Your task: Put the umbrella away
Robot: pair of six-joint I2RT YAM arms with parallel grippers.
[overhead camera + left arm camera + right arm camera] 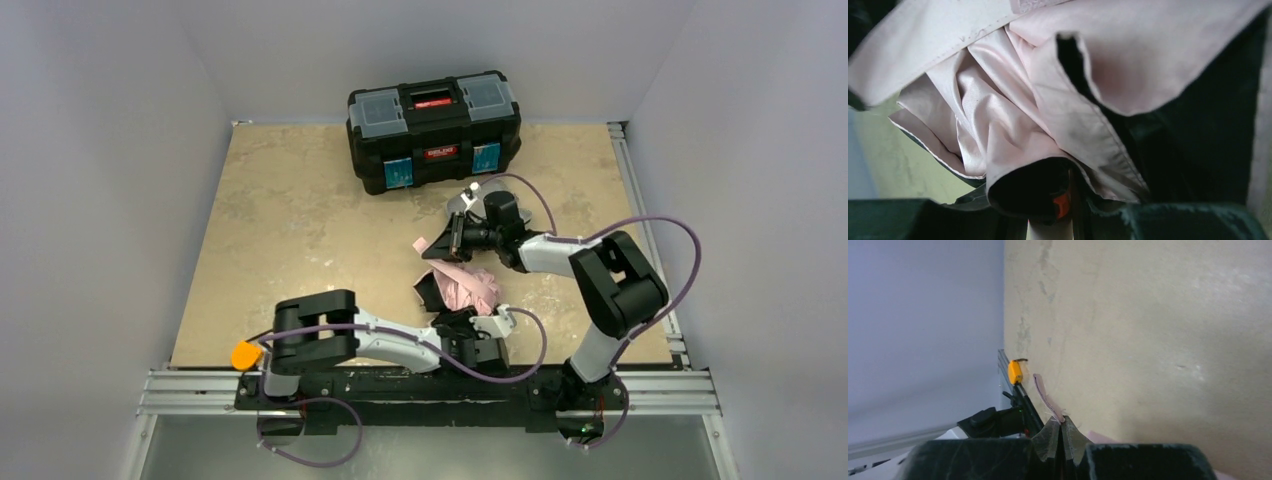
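Note:
The umbrella (pixel 468 287), a crumpled bundle of pale pink fabric with black parts, lies on the table's middle between both arms. My left gripper (pixel 458 326) holds its near end. In the left wrist view, pink folds of the umbrella (pixel 1013 125) fill the frame and sit between my dark fingers (pixel 893 220), over a pale shaft at the bottom. My right gripper (pixel 448 240) is just beyond the bundle, with its fingertips (pixel 1052 432) pressed together on the thin pink strap (pixel 1044 392), which sticks out leftward (pixel 422 245).
A closed black toolbox (pixel 433 128) with a red-labelled handle stands at the back of the tan table (pixel 290 230). A small grey object (pixel 463 203) lies just behind my right wrist. An orange knob (pixel 245 355) sits at the left arm's base.

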